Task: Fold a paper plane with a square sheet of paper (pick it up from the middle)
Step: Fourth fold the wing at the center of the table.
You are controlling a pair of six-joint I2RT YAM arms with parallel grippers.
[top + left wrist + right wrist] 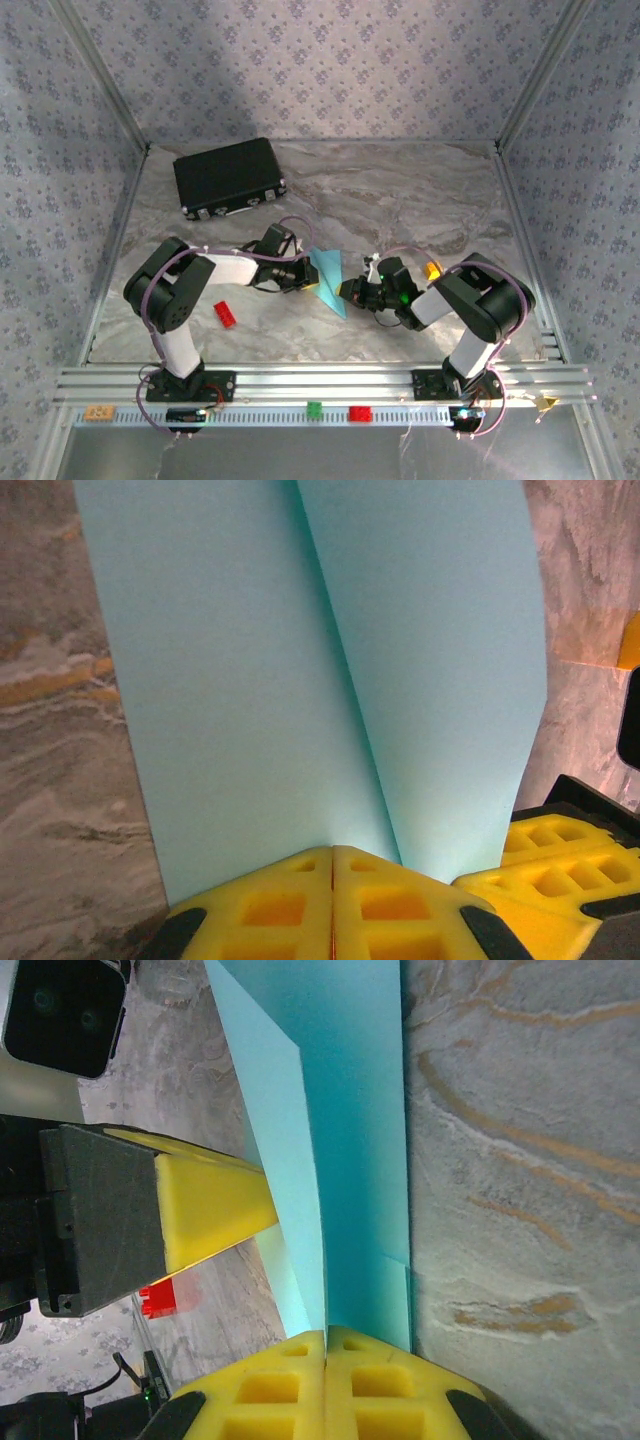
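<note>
Found the light-blue paper [328, 275] near the middle of the marbled tabletop [400, 200], pressed from two sides: left gripper [303, 279] at its left, right gripper [350, 291] at its right. Showed from above as a narrow pointed shape, tip toward the near side, wider end toward the far side. Could not tell whether any edge touched the tabletop.

Seen from the left wrist: left gripper [332, 855] with yellow pads pressed flat together, no gap between them, resting on the paper's [250, 680] face. Rose away from the pads as two panels meeting at a slanted crease, with the crease coming down just right of the pads' seam. Sat just beside, at the lower right, the right gripper [560, 865], against the right panel.

Seen from the right wrist: right gripper [325, 1338] likewise shut tight, folded layers of the paper [350, 1110] running straight in between its pads. Pressed against the paper from the other side, one yellow finger of the left gripper [215, 1200].

Lay well apart from the paper: a black case [230, 177] at the far left, and a small red brick [224, 314] by the left arm
</note>
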